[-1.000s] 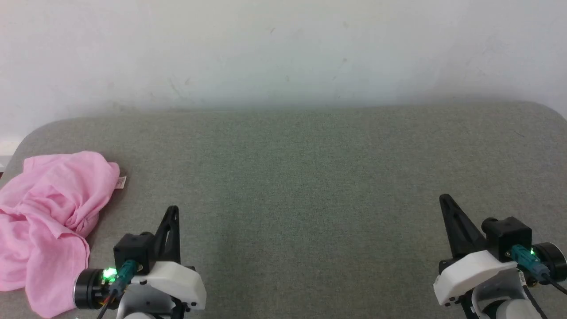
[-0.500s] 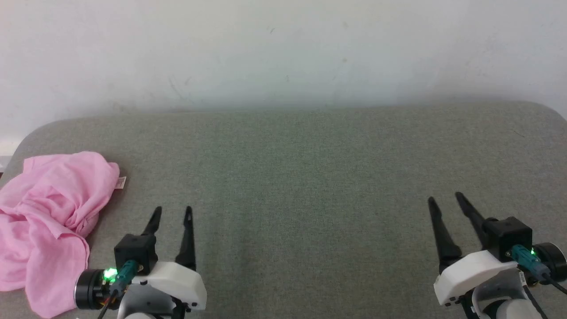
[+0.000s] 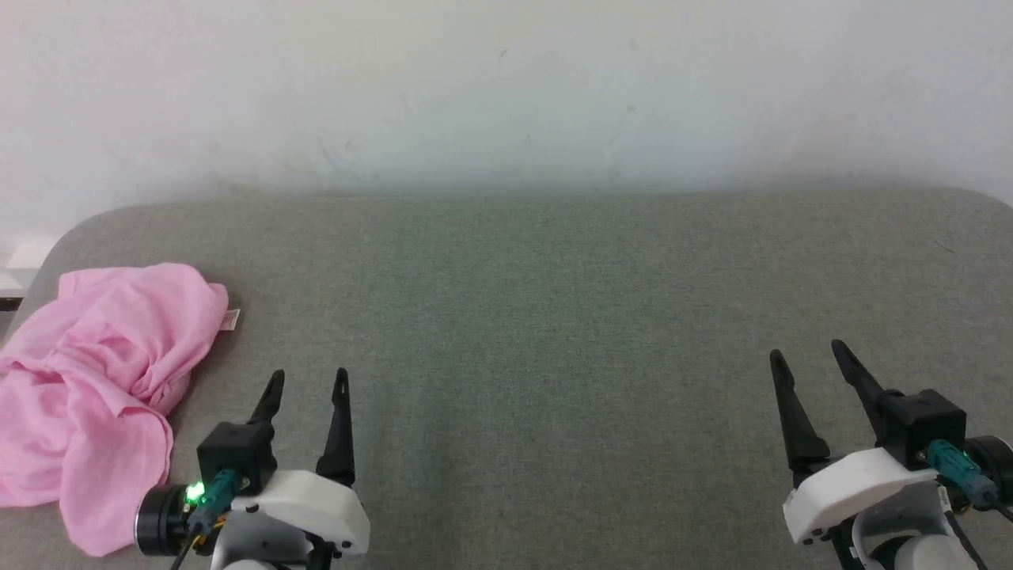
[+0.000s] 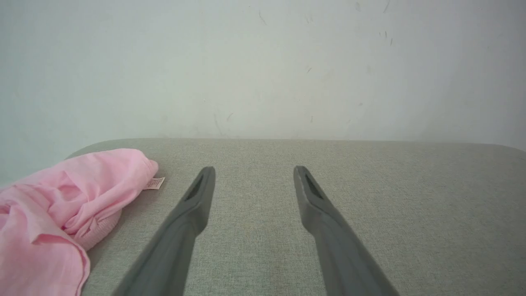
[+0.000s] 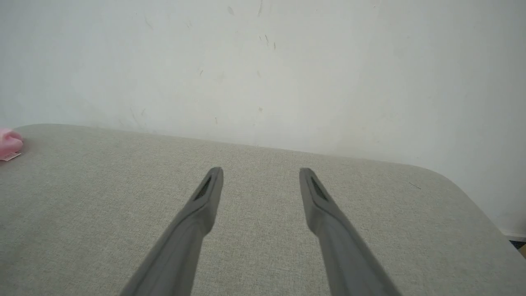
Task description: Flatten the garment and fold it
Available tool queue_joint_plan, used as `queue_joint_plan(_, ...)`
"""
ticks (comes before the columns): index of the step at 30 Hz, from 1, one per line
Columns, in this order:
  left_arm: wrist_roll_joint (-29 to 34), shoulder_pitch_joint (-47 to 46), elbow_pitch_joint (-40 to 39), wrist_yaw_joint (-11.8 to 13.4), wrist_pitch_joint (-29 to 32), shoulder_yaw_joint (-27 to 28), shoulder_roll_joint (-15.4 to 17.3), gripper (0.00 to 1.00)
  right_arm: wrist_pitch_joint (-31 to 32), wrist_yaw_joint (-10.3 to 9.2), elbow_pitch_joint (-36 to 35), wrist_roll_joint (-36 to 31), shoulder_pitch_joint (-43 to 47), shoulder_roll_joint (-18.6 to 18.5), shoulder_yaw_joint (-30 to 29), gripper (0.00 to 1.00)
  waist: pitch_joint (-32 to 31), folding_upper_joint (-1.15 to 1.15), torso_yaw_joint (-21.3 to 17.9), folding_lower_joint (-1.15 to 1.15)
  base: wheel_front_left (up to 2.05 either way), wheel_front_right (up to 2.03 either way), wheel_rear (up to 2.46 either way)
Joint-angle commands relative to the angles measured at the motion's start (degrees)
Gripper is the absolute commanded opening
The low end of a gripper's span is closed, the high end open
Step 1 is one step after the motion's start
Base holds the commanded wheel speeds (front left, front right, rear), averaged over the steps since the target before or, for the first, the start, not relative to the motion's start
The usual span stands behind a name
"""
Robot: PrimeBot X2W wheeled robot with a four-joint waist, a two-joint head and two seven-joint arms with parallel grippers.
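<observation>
The garment (image 3: 103, 380) is a crumpled light pink cloth heap at the left end of the grey padded surface (image 3: 554, 317), with a small white tag (image 3: 231, 319) sticking out at its right edge. In the left wrist view the garment (image 4: 61, 209) lies left of the fingers, tag (image 4: 155, 183) beside it. My left gripper (image 3: 309, 381) is open and empty, a little right of the garment and apart from it. Far to the right my right gripper (image 3: 806, 354) is open and empty too. A pink edge of the garment (image 5: 8, 142) shows at the far left of the right wrist view.
A pale wall (image 3: 506, 95) rises directly behind the padded surface. The surface has rounded corners at the back left (image 3: 87, 226) and back right (image 5: 452, 181). Bare grey fabric stretches between the two grippers.
Both grippers went from shut to open, their fingers spreading apart. The head camera shifted slightly, so the whole scene sits a bit to the right.
</observation>
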Motion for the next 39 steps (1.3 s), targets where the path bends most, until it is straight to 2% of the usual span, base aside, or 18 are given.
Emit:
queue_joint_plan(1, -0.79, -0.91, 0.28, -0.29, -0.53, 0.13, -0.02, 1.0, -0.49, -0.01, 0.18, 0.46, 0.07, 0.04, -0.29, 1.0, 0.0, 0.0, 0.42, 0.0, 0.0, 0.0, 0.0)
queue_joint_plan(12, -2.82, -1.31, 0.18, -0.28, -1.76, 1.24, -0.03, 1.0, -1.03, -0.01, -0.61, 0.46, 0.03, 0.07, -0.47, 1.0, 0.44, 0.0, 4.36, 0.0, 0.0, 0.0, 0.0)
queue_joint_plan(30, -6.74, -1.34, 0.07, 0.05, -3.78, 2.73, -0.06, 1.0, -1.28, -0.02, -2.62, -0.25, 0.12, 0.1, 0.12, 1.0, 1.02, 0.0, 13.84, 0.0, -0.02, -0.02, -0.02)
queue_joint_plan(39, -8.89, -1.31, -0.55, 1.07, -4.68, 2.69, -0.07, 1.0, -0.99, -0.02, -4.56, -0.86, 0.29, 0.12, 0.4, 1.0, 1.9, 0.0, 16.22, 0.0, -0.2, -0.2, -0.2)
